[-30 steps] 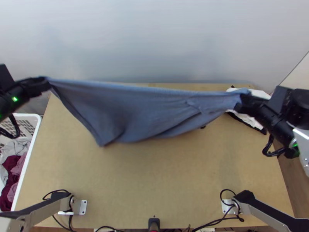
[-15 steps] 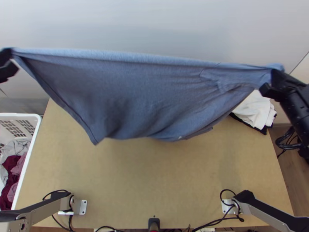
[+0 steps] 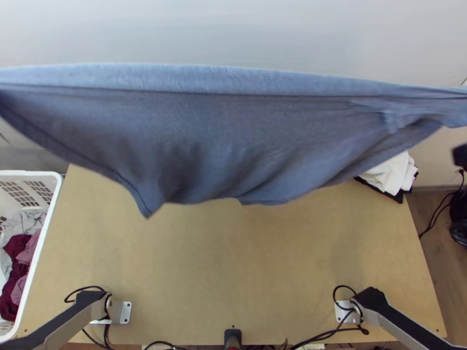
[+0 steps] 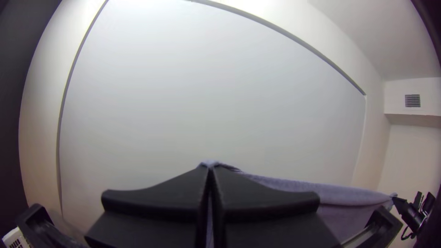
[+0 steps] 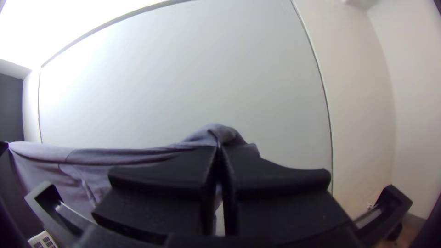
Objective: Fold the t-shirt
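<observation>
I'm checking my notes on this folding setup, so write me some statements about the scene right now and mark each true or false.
1. The left gripper is shut on the blue t-shirt. True.
2. The right gripper is open. False: the right gripper is shut on the shirt.
3. The shirt lies folded on the table. False: it hangs stretched between the grippers.
4. White cloth lies near the table's far right corner. True.
5. The basket holds clothes. True.
</observation>
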Controlling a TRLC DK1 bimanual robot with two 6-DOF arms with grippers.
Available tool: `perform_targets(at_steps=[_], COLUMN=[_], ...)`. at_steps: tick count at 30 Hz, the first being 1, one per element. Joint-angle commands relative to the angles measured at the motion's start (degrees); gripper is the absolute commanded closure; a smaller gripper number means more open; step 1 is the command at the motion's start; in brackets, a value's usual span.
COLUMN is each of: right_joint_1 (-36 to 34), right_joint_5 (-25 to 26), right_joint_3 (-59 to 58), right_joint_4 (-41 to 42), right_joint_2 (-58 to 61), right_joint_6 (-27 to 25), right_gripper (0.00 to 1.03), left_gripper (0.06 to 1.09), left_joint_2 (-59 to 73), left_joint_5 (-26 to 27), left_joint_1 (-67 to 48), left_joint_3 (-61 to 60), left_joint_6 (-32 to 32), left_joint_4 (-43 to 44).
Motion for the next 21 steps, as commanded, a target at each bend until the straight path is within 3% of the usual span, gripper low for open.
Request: perform_targets(at_steps=[1,7,11,13,17,21], right_joint_1=[-0.09,-0.88,-0.09,2.28,3.16,-3.43], right_joint_5=[1.09,1.79,1.53,1.53,-1.28,-9.81], right_joint_3=[-1.12,-2.17,-6.92,-10.78,-21.51,-32.14], right_joint_4=[0.26,-11.7,-17.06,-18.38,-15.74,-6.07], right_joint_2=[-5.58,-7.17,-5.15,-3.56,0.04,4.87], right_joint_6=[-5.02,0.17,10.19,15.11,18.01,17.83], right_gripper=[1.0,1.0,1.0,1.0,1.0,1.0], left_gripper=[1.05,1.05,1.05,1.05,1.05,1.05], left_joint_2=[-5.52,-6.67,-9.3,-10.45,-10.01,-4.29], left_joint_5=[2.58,3.01,3.01,3.19,6.27,6.27], left_joint_1=[-0.03,-0.55,-2.58,-3.02,-3.37,-2.14], left_joint_3=[-1.41,-7.13,-26.2,-37.27,-53.88,-63.64], left_joint_6=[0.04,-0.93,-3.39,-3.39,-2.86,-2.78], left_joint_4=[-2.68,-9.01,-8.66,-4.18,8.74,20.08])
